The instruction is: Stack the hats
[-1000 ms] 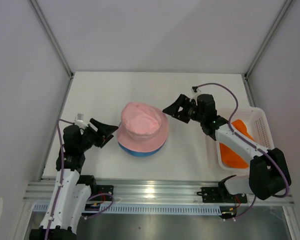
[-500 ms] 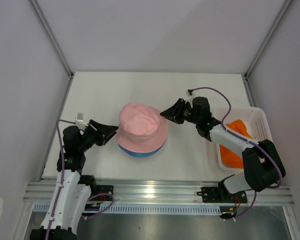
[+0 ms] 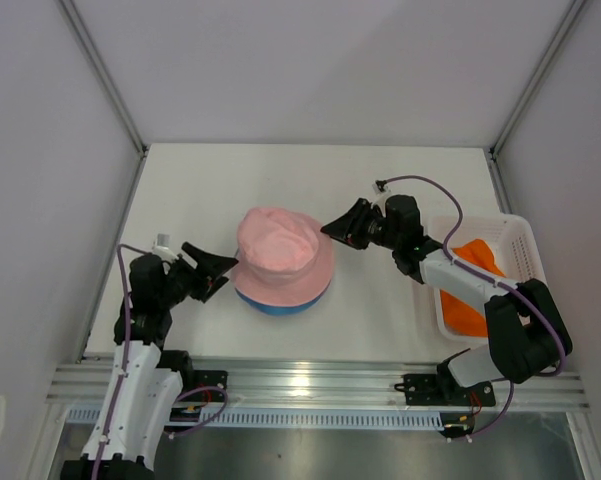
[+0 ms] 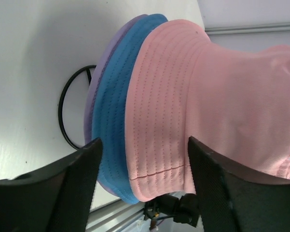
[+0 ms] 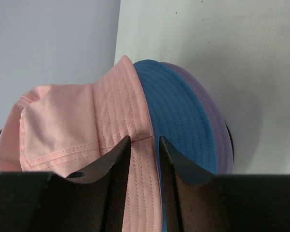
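The pink hat [image 3: 280,248] sits on top of the blue hat [image 3: 280,304] at the table's middle. The lavender hat [image 4: 90,96] lies under the blue one, with only its brim showing. My left gripper [image 3: 218,272] is open just left of the stack, its jaws on either side of the pink and blue brims [image 4: 145,145] without touching. My right gripper [image 3: 332,228] is at the stack's right side, its narrow jaws slightly open around the pink brim [image 5: 145,141]. The orange hat [image 3: 462,324] lies in the white basket.
The white plastic basket [image 3: 528,245] stands at the right edge of the table beside my right arm. A black wire stand [image 4: 62,108] holds the stack from below. Grey walls close in the table on three sides.
My right gripper moved left from open air onto the pink hat's right brim and narrowed. The pink hat shifted slightly left. My left gripper moved down a little.
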